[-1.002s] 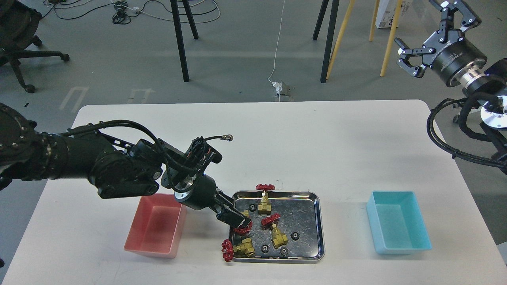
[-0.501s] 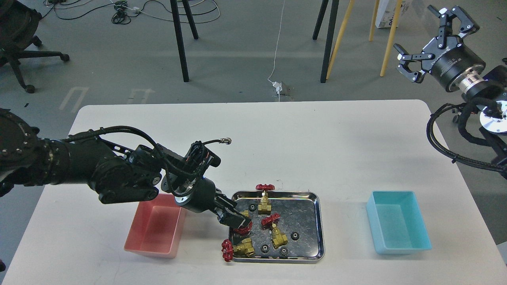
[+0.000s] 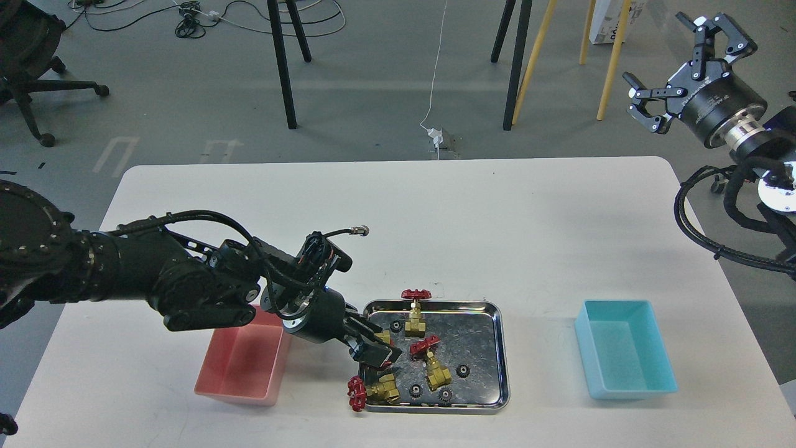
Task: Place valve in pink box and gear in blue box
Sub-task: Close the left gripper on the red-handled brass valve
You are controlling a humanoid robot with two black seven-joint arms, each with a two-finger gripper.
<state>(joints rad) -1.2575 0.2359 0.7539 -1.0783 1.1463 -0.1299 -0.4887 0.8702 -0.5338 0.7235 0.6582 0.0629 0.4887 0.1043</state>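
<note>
Over the steel tray (image 3: 497, 348) on the worktop (image 3: 497, 236): left tool (image 3: 376, 354) now lowering slightly, closing over valve (image 3: 380, 339). Right tool (image 3: 681, 62) released, idling high, well apart from blue box (image 3: 625, 389).

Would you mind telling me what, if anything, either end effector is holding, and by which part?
The left end effector covers a valve in the steel tray; any grip cannot be told. The right end effector is open and empty.
</note>
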